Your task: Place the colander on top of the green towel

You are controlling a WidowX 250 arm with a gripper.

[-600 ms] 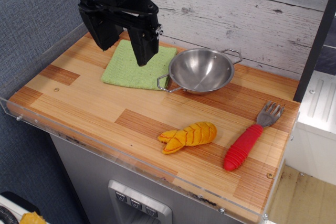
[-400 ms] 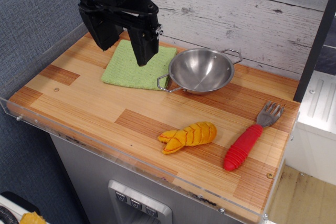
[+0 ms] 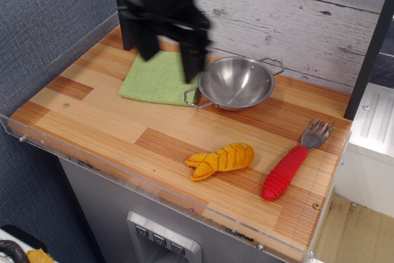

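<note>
Hanging over the green towel (image 3: 155, 80), our gripper (image 3: 169, 60) points down with its 2 fingers spread apart and nothing between them, blurred in the frame. We see the colander (image 3: 236, 82) sitting on the wooden counter (image 3: 111, 121) just right of the towel, 1 wire handle overlapping the cloth's edge. Nearer the front lie a yellow plush fish (image 3: 220, 159) and a red-handled fork (image 3: 295, 161). Our arm hides the towel's back edge.

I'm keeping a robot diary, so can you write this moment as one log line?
step: approach | gripper: open, empty, above green towel | colander: on table beside towel, untouched | placed: no
</note>
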